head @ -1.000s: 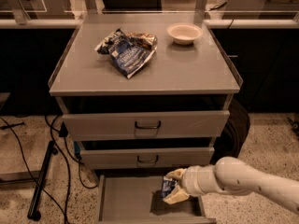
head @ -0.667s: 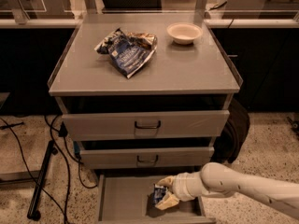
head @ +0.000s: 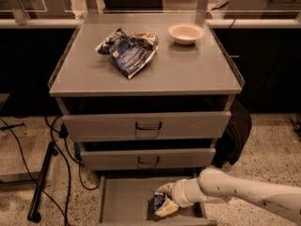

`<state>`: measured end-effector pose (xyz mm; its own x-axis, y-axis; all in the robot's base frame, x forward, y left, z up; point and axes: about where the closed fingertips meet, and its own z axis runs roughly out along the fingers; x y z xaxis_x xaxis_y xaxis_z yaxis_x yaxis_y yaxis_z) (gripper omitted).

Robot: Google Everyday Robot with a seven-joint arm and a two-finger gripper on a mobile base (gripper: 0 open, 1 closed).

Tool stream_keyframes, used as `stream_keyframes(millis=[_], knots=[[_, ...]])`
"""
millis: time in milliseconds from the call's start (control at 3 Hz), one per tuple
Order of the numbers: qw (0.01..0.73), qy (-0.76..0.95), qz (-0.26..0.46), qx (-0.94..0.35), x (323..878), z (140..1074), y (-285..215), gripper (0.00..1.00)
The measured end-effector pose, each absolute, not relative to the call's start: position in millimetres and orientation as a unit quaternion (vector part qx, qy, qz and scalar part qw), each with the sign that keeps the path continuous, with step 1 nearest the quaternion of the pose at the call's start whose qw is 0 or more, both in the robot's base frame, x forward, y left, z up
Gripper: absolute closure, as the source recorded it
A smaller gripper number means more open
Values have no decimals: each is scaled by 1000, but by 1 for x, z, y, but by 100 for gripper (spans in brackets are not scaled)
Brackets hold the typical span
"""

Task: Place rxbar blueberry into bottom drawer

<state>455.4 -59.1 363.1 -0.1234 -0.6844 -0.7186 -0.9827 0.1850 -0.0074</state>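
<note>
My gripper (head: 165, 200) slid toward 9 o'clock and dipped lower into the bottom drawer (head: 124, 201), fingers clamped on the rxbar blueberry (head: 158, 202), so I'd say release is next.

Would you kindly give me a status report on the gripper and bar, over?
Gripper down in open grey metal bottom drawer, shut on small dark blue snack bar wrapper. Bar not yet released. No obstruction seen.

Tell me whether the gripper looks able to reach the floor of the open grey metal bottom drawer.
Probably yes: the gripper, holding the small dark blue snack bar, sits inside the pulled-out grey bottom drawer, with nothing visible between it and the floor.
</note>
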Motion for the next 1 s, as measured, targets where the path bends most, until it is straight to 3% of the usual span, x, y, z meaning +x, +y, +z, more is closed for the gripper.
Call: stream_keyframes(millis=[1000], knots=[[358, 673, 215, -610, 501, 265, -66, 100]])
